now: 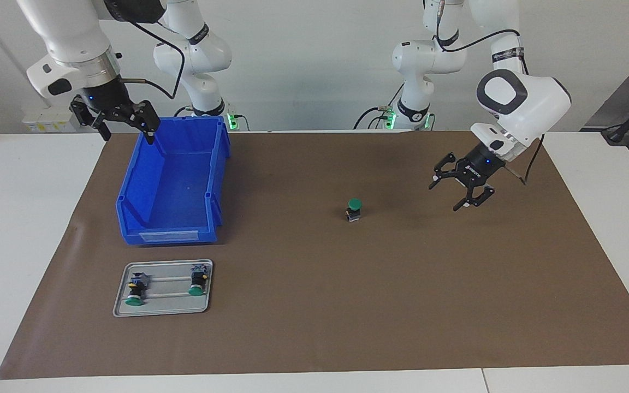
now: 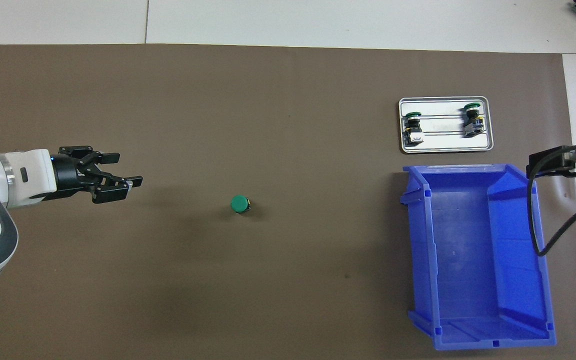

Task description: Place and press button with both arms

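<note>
White desk, brown mat. The button stands upright mid-mat, toward the left arm's end from the blue bin. Left gripper hovers above the mat beside the button, jaws released. Right gripper hangs over the bin's edge, jaws released.

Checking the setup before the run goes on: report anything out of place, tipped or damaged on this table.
Nothing looks damaged or spilled. One button stands upright alone on the brown mat, while the two other buttons lie on their sides in the metal tray. The blue bin holds nothing.
</note>
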